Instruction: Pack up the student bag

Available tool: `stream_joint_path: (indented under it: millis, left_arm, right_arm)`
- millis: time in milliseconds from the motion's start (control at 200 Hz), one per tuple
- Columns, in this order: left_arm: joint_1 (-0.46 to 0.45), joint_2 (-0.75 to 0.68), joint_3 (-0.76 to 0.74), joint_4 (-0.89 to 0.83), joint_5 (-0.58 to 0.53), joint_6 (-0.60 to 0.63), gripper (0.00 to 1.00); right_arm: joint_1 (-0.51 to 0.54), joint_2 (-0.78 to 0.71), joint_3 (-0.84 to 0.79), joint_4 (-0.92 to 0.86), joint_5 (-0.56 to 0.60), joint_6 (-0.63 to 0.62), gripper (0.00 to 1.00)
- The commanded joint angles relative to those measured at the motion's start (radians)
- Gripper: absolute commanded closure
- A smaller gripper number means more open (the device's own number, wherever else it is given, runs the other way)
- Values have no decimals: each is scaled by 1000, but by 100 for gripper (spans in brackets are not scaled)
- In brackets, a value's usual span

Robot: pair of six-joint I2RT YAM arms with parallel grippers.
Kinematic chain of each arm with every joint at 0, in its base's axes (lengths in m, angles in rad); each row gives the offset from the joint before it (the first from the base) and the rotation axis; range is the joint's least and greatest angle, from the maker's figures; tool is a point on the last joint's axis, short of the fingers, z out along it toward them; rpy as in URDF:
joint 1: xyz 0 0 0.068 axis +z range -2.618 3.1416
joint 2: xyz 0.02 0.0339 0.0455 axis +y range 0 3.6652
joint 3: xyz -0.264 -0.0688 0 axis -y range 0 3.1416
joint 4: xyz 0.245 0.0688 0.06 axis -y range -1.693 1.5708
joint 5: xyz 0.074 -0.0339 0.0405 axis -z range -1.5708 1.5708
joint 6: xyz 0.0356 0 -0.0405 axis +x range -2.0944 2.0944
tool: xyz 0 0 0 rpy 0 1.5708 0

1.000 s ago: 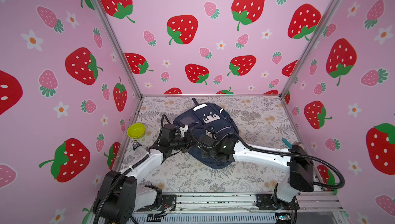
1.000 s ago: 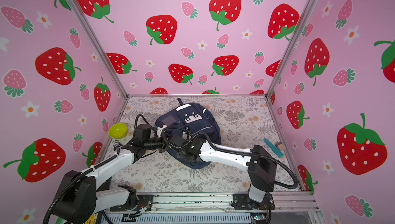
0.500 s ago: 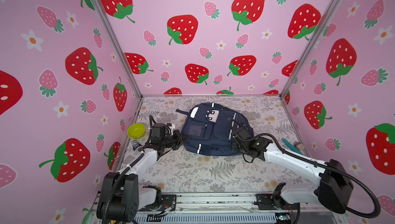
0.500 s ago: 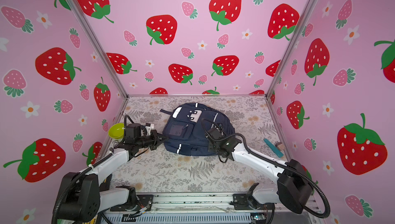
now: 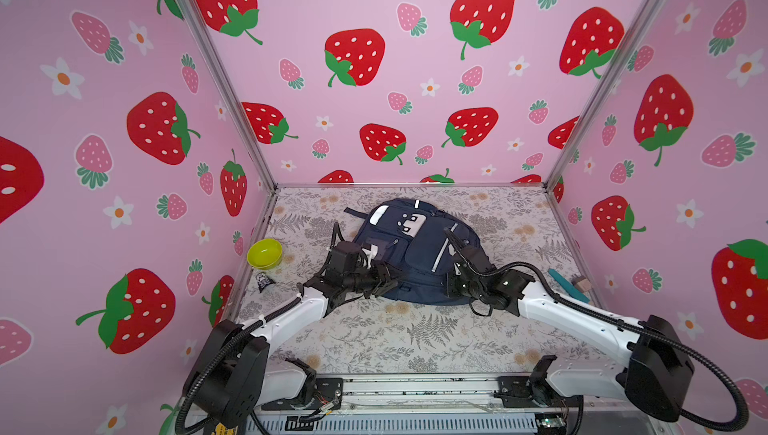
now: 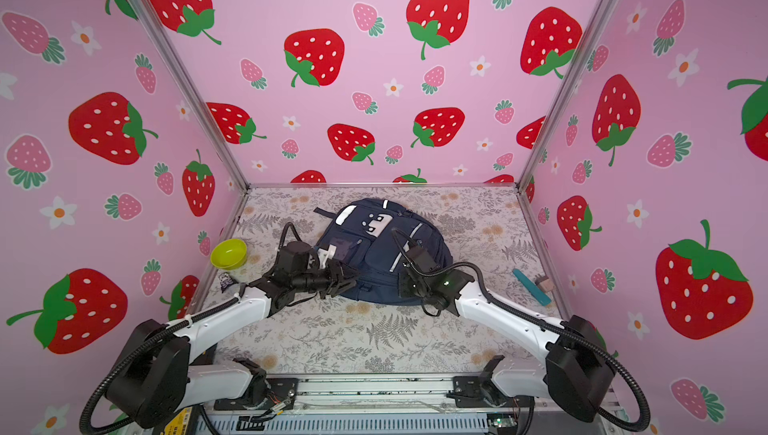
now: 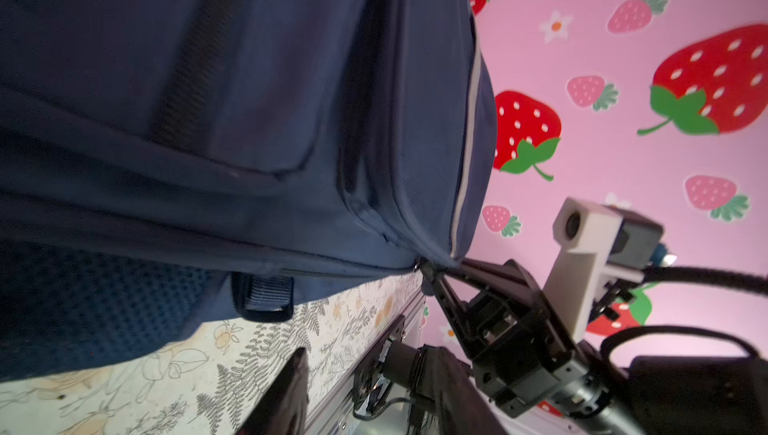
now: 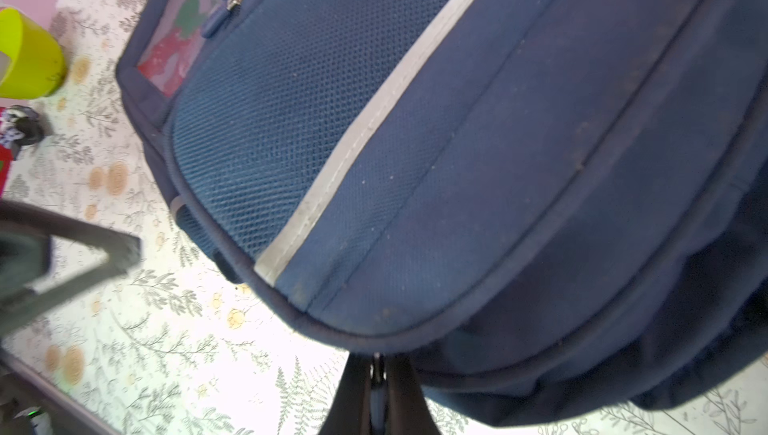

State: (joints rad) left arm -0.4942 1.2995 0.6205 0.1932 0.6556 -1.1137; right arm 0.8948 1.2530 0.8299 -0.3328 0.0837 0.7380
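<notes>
Left gripper (image 5: 388,281): jaws apart, empty, just beside near-left edge of the large navy-blue fabric backpack (image 5: 415,254), lying front-up mid fern-print table (image 5: 415,329) in both top views; right gripper (image 5: 453,289) at its near-right edge. Left wrist: left fingers (image 7: 291,391) spread, nothing between. Right wrist: right gripper (image 8: 377,364) pinched shut on backpack edge.

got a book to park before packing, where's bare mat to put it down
Widest bare mat: the near middle, just in front of the backpack. Also the far right corner beyond it. Crowded: bowl and packet on the left edge, teal stick and block on the right.
</notes>
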Motion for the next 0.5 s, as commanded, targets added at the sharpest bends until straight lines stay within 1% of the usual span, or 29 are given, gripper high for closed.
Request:
stream_joint_path:
  millis: [0,35,135,185,240,325,380,445,495]
  left_arm:
    - [-63,65,65,115,-62,-98,42]
    - [-78,95,77,154,-61,-125,36]
    - [-110,173,98,299,-58,-221,31]
    - [-123,203,114,342,-62,-249,31]
    - [-136,232,142,346,-66,-260,31]
    - [-148,269,177,353,-76,-269,35]
    - [-151,290,190,366,-78,-285,43]
    - [-152,312,191,416,-77,-311,59]
    - [-150,319,190,432,-79,-329,74]
  right_arm:
    - [8,-48,-42,79,-86,24,96]
    - [9,-64,-57,110,-112,35,96]
    - [16,-96,-100,182,-165,70,97]
    - [28,-105,-108,205,-178,82,97]
    - [46,-104,-106,209,-175,87,97]
    - [83,-86,-85,188,-151,82,97]
    - [109,-69,-64,161,-121,76,97]
    - [132,-54,-40,123,-92,71,98]
    - [141,-47,-26,91,-73,68,98]
